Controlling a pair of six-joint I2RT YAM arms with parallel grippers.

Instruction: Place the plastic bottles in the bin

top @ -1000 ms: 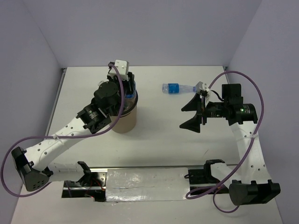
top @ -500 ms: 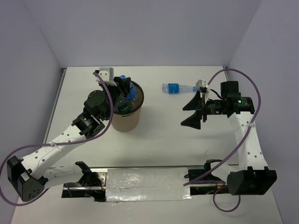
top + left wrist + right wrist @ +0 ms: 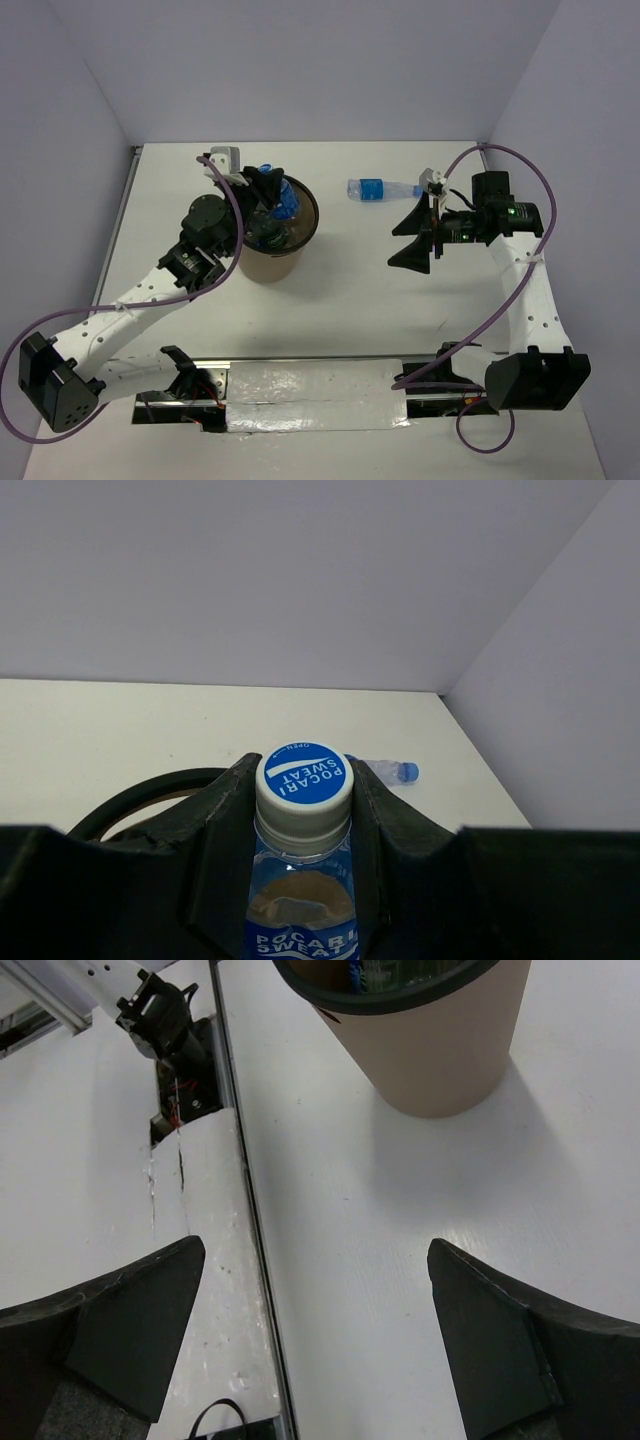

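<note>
The brown bin (image 3: 276, 264) stands left of the table's middle. My left gripper (image 3: 270, 190) is shut on a blue-labelled plastic bottle (image 3: 285, 198) and holds it over the far part of the bin's mouth. In the left wrist view the fingers (image 3: 228, 820) clamp the bottle's neck just under its blue and white cap (image 3: 304, 776). Other bottles lie inside the bin (image 3: 372, 972). One blue-labelled bottle (image 3: 376, 188) lies on its side on the table, right of the bin. My right gripper (image 3: 413, 240) is open and empty, near that bottle and right of the bin (image 3: 430, 1050).
The white walls close the table at the back and sides. A metal rail with the arm mounts (image 3: 300, 385) runs along the near edge. A purple cable (image 3: 500, 160) loops over the right arm. The table seam and rail (image 3: 250, 1220) show under the right gripper.
My left wrist has swung back to the left, uncovering the bin's mouth, with the bottle still in its grip. The right gripper has shifted slightly and stays open.
</note>
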